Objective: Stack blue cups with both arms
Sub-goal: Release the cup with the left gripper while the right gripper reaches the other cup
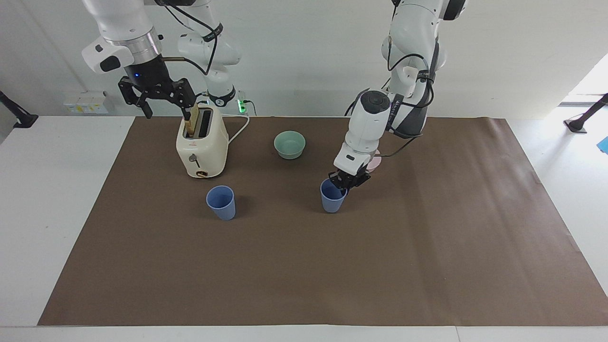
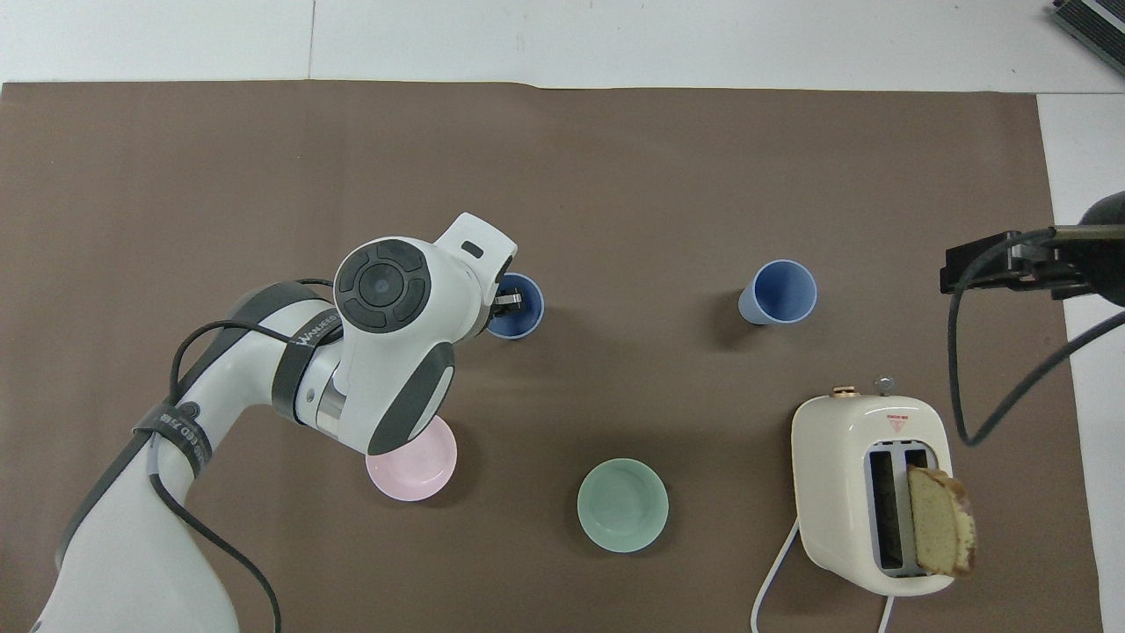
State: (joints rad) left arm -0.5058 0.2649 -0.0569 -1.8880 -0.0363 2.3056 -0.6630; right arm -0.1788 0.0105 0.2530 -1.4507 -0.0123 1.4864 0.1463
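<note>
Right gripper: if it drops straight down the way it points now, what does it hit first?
Probably the toaster or the bread slice standing in its slot. The right gripper hangs open, pointing down beside the toaster's top; depth is unclear, so it might pass alongside.

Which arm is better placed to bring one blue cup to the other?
Left: the left gripper is shut on the blue cup's rim. The open right gripper hangs over the toaster.
</note>
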